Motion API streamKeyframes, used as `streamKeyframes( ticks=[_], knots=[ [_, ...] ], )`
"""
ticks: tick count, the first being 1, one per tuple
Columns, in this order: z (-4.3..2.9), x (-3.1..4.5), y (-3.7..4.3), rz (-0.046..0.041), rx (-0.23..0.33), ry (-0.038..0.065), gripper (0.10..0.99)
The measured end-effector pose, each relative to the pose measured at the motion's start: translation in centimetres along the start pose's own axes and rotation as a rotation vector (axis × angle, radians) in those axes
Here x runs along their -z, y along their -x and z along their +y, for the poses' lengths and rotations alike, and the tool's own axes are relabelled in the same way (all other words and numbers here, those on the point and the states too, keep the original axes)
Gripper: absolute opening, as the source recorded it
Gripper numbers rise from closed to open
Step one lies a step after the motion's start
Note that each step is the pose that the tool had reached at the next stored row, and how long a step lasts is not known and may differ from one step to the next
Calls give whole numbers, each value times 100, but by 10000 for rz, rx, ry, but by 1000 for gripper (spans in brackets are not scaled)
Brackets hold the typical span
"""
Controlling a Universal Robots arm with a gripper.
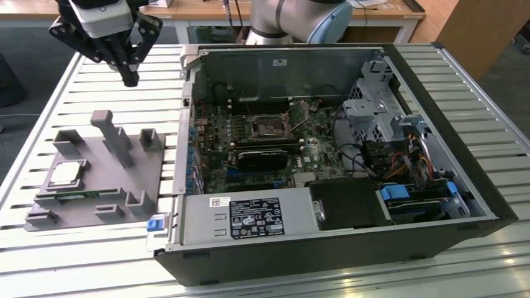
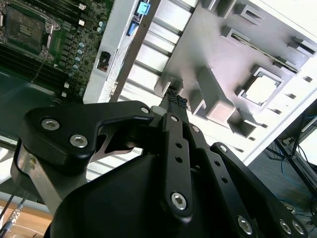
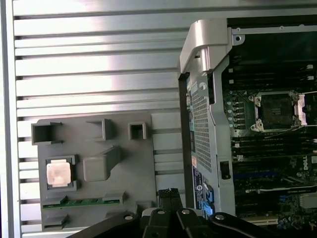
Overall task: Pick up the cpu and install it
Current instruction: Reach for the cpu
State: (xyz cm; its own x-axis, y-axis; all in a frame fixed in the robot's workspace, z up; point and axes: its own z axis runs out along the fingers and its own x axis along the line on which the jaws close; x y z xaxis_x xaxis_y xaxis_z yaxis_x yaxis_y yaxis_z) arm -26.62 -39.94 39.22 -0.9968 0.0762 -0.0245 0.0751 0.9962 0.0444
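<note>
Fingers of the gripper (image 1: 130, 79) are pressed together at their tips and carry nothing, poised in the air over the slatted metal worktop (image 1: 74, 105) at the exterior view's left. Furthest left, the cpu (image 1: 68, 173) lies flat with its silvery face up in a square pocket of a gray holder tray (image 1: 153, 177), apart from the fingers and untouched. A narrow green memory stick (image 1: 79, 197) lies in a slot just beside it, and a tall gray post (image 1: 112, 133) stands on the tray between chip and gripper. By my judgement, closed fingers lowered here would come down to one side of the chip rather than grip it. The gripper's wide black linkages could also strike the post. The chip sits low in its pocket, so an off-centre pinch could tilt or drop it. Further right stands the open computer case (image 1: 331, 248). Its empty socket (image 1: 269, 126) lies deep between the case walls, and a chip set down tilted or turned the wrong way could probably harm the socket. The gripper points straight down, near the case's corner, and the arm (image 1: 290, 18) rises behind the case.
</note>
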Motion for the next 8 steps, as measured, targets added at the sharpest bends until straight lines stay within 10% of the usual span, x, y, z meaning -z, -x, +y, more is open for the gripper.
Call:
streamKeyframes(
  ticks=[8],
  knots=[
    [-5,1,-67,0,0,0,106]
  ],
)
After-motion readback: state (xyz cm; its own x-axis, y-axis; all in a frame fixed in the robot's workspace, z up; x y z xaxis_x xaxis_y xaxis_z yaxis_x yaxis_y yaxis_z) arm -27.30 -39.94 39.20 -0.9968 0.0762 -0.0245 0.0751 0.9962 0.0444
